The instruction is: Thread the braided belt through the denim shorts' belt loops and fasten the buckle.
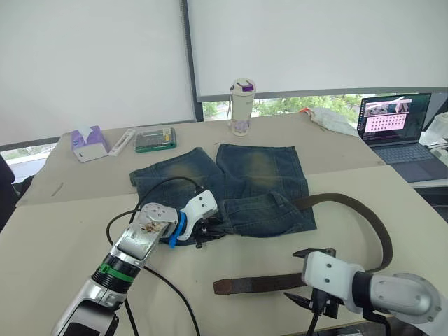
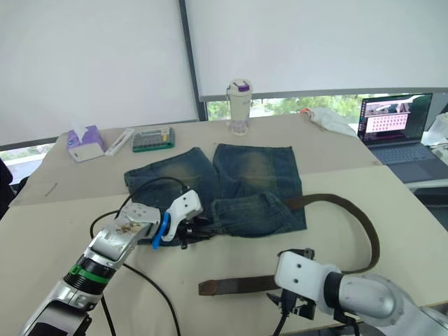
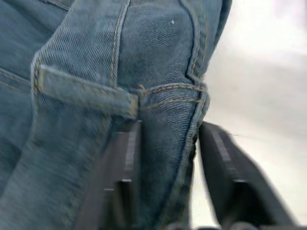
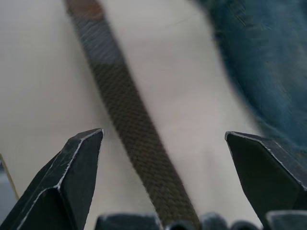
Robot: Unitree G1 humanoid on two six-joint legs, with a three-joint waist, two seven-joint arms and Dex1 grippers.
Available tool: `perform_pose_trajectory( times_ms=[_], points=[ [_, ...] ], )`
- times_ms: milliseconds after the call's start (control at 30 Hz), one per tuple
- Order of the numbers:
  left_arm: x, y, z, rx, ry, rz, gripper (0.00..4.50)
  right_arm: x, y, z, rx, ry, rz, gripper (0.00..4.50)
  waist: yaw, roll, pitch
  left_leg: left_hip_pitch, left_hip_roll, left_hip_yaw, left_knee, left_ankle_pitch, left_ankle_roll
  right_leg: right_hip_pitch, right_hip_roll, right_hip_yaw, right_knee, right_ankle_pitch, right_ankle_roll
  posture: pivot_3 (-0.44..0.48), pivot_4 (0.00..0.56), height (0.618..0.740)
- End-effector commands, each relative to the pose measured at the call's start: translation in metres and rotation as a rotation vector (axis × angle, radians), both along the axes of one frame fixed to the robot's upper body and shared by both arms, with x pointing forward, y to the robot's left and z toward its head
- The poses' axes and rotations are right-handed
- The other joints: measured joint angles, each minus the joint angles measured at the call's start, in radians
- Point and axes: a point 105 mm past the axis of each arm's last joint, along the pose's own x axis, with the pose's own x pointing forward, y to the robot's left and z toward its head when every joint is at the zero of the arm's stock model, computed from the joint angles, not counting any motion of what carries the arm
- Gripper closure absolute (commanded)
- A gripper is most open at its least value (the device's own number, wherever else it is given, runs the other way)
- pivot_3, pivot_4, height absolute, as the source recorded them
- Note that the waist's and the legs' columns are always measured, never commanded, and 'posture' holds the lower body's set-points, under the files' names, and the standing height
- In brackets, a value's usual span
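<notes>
Right pincer (image 1: 308, 278) hangs wide open and empty just over the braided belt (image 1: 260, 283), near the table's (image 1: 70, 231) near edge; in its wrist view the strap runs lengthwise up the gap between the two fingers, touching neither. That is the relation the coming move turns on: the belt's free stretch lies straight along the near edge, its reddish-brown leather tip (image 1: 222, 286) pointing toward the robot's left, directly under this pincer, so the right arm is by far the nearer one to pick it up. From there the strap curves round to the right and back into the waistband side of the denim shorts (image 1: 259, 182), which lie flat at mid-table with their legs toward the far edge.

Left pincer (image 1: 204, 231) is opening around a fold of the shorts' waistband, one finger each side of the cloth, beside a belt loop (image 3: 84, 91).

The belt is a narrow olive-brown weave, limp and flat. I cannot make out the buckle.
</notes>
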Motion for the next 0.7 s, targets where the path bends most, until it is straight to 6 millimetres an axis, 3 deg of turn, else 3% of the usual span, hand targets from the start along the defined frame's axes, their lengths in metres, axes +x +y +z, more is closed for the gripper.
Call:
perform_pose_trajectory(
  times_ms=[33, 67, 133, 333, 433, 533, 700],
  points=[
    [-0.021, 0.012, 0.023, -0.090, 0.022, -0.039, 0.90, 0.009, -0.002, -0.012, -0.052, 0.001, 0.026, 0.00, -0.008, 0.000, 0.000, -0.002, 0.001, 0.000, -0.001, 0.001, -0.002, 0.000, 0.001, 0.000, 0.000, 0.000, 0.000, 0.000, 0.150, 0.740],
    [-0.025, 0.015, 0.025, -0.096, 0.017, -0.034, 0.90, 0.009, -0.001, -0.015, -0.058, 0.013, 0.037, 0.00, -0.011, 0.001, 0.001, -0.002, 0.001, 0.000, -0.001, 0.001, -0.002, 0.000, 0.001, 0.000, 0.000, 0.000, 0.000, 0.000, 0.150, 0.740],
    [-0.033, 0.018, 0.031, -0.151, -0.008, -0.051, 0.85, 0.012, 0.000, -0.018, -0.055, 0.034, 0.038, 0.51, -0.012, 0.002, 0.001, -0.002, 0.001, 0.000, -0.001, 0.001, -0.002, -0.001, 0.000, 0.000, 0.000, 0.000, 0.000, 0.000, 0.150, 0.740],
    [-0.055, 0.030, 0.032, -0.151, -0.002, -0.103, 0.85, 0.017, 0.005, -0.020, -0.030, 0.038, 0.045, 2.50, -0.008, 0.002, 0.000, -0.001, 0.001, -0.001, -0.001, 0.000, -0.001, -0.001, 0.001, -0.001, 0.000, 0.004, -0.008, 0.000, 0.150, 0.740],
    [-0.058, 0.031, 0.034, -0.175, 0.019, -0.095, 0.85, 0.020, 0.005, -0.008, 0.033, 0.028, 0.012, 3.63, -0.005, 0.002, 0.000, -0.001, 0.001, -0.001, -0.001, 0.000, -0.001, -0.001, 0.000, -0.002, 0.000, 0.004, -0.008, 0.000, 0.150, 0.740],
    [-0.065, 0.027, 0.033, -0.179, 0.035, -0.123, 0.85, 0.015, 0.002, 0.000, 0.079, 0.047, -0.008, 4.46, -0.001, 0.003, -0.001, -0.001, 0.001, -0.002, -0.001, 0.000, -0.001, -0.001, 0.000, -0.002, 0.000, 0.005, -0.008, 0.000, 0.150, 0.740],
    [-0.078, 0.018, 0.032, -0.196, 0.090, -0.191, 0.85, 0.001, 0.002, 0.019, 0.216, 0.116, -0.012, 4.46, 0.001, 0.003, -0.001, -0.002, 0.001, -0.002, -0.001, -0.002, 0.003, -0.001, 0.000, -0.002, 0.000, 0.005, -0.009, 0.000, 0.150, 0.740]
  ],
)
